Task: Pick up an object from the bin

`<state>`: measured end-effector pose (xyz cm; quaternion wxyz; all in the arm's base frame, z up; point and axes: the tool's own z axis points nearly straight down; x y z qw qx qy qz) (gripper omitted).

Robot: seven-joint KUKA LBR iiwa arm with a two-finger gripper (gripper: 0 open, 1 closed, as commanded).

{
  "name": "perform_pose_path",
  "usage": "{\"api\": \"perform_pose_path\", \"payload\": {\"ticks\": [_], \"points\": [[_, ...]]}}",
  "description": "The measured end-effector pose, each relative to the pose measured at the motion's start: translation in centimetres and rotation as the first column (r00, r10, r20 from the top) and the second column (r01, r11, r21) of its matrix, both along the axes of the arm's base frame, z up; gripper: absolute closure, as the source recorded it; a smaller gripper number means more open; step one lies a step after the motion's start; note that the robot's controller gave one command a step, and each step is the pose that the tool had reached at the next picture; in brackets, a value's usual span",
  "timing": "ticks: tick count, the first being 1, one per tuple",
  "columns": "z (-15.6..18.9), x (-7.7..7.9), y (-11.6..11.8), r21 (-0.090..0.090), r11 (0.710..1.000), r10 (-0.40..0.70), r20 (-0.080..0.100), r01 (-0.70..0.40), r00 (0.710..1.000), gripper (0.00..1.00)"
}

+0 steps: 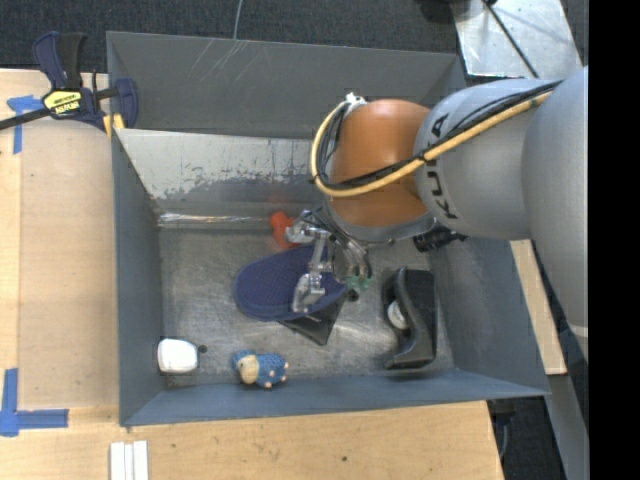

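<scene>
Centrally, the gripper point(318, 286) is hanging over the right edge of a dark blue, rounded, cap-like thing point(262, 288) lying mid-floor in the bin point(135, 268), seemingly touching it; whether its jaws are released or clenched cannot be told. A flat black piece point(322, 326) is lying just beneath. A white block point(177, 355) and a small blue-yellow toy point(262, 369) are resting along the near wall.

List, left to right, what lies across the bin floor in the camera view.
white block → small yellow-and-blue toy → gripper → black angular object. The dark blue cap is left out: it spans from the toy to the gripper.
</scene>
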<state>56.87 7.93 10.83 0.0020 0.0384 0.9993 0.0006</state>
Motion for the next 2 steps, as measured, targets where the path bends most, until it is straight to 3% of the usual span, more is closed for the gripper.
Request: {"api": "perform_pose_path", "payload": {"ticks": [1,2], "points": [[0.3,0.1,0.2,0.0,1.0,0.003,0.005,-0.003,1.0,1.0],[12.6,-1.8,0.3,0.001,1.0,-0.013,0.006,0.013,1.0,1.0]]}}
